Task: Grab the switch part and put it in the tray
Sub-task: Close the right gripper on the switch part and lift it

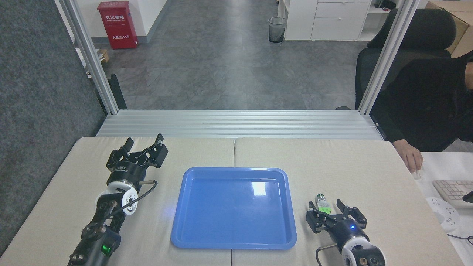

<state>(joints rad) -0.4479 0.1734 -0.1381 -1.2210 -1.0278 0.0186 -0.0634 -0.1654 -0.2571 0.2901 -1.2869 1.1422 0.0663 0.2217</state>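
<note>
The switch part (322, 202), a small white block with a green clip and a dark-tipped silver end, lies on the beige table just right of the tray. My right gripper (325, 210) is open and sits low right behind the part, one finger on each side of its near end. I cannot tell whether the fingers touch it. The blue tray (192, 236) lies flat in the middle of the table with nothing in it. My left gripper (144, 140) rests open and empty at the far left, beyond the tray's far left corner.
A person's hand (413, 159) rests at the table's right edge, beside a keyboard (451, 192) on a white desk. Aluminium rails (236, 123) run along the table's far edge. A seam (234, 151) splits the table top down the middle.
</note>
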